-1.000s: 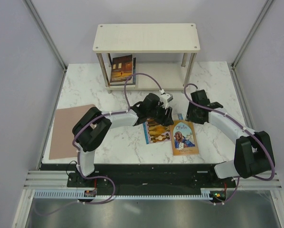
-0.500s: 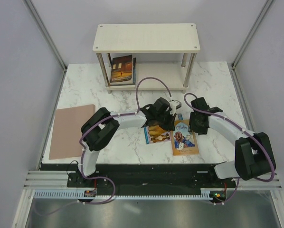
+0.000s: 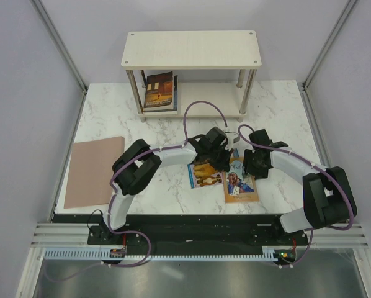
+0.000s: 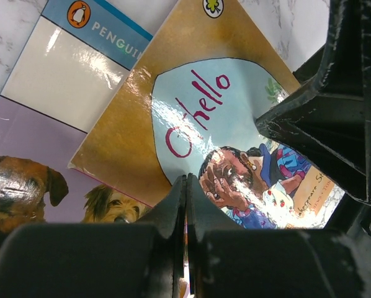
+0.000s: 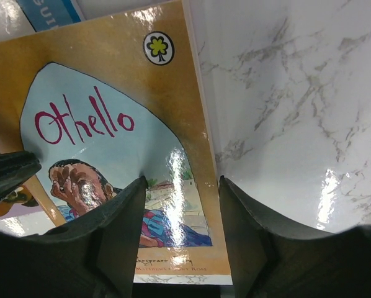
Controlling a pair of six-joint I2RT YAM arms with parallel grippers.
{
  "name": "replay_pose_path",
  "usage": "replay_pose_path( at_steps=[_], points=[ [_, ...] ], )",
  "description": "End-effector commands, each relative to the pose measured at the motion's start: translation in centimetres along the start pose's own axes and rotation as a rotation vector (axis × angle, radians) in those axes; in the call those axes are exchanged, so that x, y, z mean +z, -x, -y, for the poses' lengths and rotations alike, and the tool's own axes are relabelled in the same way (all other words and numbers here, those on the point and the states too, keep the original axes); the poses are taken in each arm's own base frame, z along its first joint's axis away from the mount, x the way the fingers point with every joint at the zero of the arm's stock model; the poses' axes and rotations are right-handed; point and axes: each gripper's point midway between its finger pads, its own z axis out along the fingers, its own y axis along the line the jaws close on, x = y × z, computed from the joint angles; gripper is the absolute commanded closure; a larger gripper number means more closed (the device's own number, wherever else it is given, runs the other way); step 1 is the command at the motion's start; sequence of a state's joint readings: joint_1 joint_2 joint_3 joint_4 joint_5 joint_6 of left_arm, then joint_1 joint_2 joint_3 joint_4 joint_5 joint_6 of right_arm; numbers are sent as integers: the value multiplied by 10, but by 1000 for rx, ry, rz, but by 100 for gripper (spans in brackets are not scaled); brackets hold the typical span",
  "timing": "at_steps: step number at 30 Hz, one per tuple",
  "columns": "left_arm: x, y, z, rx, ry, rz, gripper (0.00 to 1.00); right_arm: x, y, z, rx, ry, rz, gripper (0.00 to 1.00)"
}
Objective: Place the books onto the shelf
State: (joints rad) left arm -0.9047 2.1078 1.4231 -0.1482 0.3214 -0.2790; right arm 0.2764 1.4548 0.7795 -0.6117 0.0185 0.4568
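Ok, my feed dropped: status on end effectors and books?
Left end effector shut over Othello. Right end effector open, straddling its edge. Othello overlaps dog book.
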Motion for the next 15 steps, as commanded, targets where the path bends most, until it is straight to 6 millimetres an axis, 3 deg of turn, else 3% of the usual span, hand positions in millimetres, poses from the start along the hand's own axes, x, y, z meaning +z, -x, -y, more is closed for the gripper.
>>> replay_pose_path(
  at_steps=[1, 9, 11, 15],
  points=[
    [12, -34, -27, -10, 93, -107, 98, 10, -4, -18, -13, 108, 1, 41],
    [15, -39, -31, -12, 106, -128, 98, 1, 6, -43, -22, 280, 62, 39],
    [14, -41, -34, -13, 121, -136, 98, -8, 5, -60, -36, 392, 71, 39],
    [9, -45, -43, -13, 158, -152, 98, -44, 30, -81, -54, 523, 238, 39]
  ],
)
